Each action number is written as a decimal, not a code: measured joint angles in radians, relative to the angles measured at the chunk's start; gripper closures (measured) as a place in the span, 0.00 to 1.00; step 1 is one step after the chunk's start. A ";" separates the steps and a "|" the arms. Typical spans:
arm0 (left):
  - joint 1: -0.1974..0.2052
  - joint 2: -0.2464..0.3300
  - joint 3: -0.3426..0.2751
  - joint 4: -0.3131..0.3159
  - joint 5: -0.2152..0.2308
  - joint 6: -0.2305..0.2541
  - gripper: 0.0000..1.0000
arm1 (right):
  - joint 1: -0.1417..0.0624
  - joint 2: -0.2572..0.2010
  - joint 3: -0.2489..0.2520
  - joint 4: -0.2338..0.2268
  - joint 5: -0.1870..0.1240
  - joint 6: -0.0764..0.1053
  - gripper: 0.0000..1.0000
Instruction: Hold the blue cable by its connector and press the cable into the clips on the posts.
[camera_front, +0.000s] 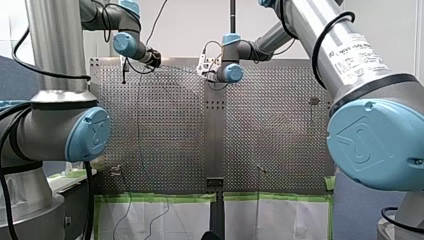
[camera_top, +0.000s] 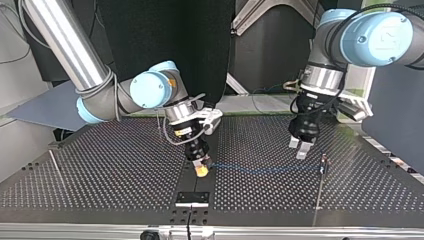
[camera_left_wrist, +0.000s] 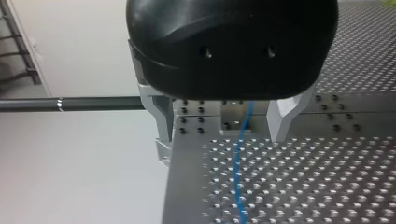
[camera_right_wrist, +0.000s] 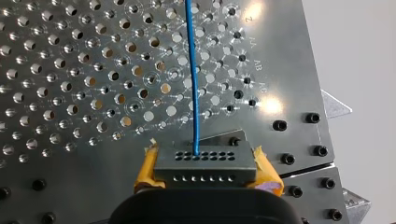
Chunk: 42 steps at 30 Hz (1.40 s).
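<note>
Currently: right pincer (camera_right_wrist: 205, 173), yellow pads (camera_right_wrist: 145, 169) clamped on dark grey perforated connector block (camera_right_wrist: 205, 161); thin blue cable (camera_right_wrist: 192, 70) runs straight ahead toward left pincer (camera_left_wrist: 224, 128), metal fingers (camera_left_wrist: 282, 119) apart, cable passing beneath between them.

Robotics lab: perforated metal table (camera_top: 310, 195), industrial arms.

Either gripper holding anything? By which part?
My right gripper holds the blue cable by its connector. My left gripper is open, holding nothing.

table (camera_top: 100, 170): perforated metal | standing on it: thin posts (camera_top: 322, 170) | across it: blue cable (camera_top: 260, 169)
</note>
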<state>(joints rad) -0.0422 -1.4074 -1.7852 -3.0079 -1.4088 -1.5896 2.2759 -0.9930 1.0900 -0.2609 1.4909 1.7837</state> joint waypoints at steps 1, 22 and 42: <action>-0.002 -0.003 0.005 0.005 -0.001 -0.005 0.00 | 0.000 0.000 0.000 0.000 0.000 0.000 1.00; -0.024 -0.149 0.096 0.054 -0.093 -0.027 0.00 | 0.002 0.001 0.000 0.000 0.000 -0.001 1.00; -0.035 -0.215 0.173 0.042 -0.167 -0.023 0.00 | 0.008 0.001 0.000 0.002 -0.001 -0.001 1.00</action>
<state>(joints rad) -0.0769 -1.6223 -1.6125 -2.9663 -1.5763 -1.6127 2.2838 -0.9919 1.0902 -0.2584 1.4897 1.7828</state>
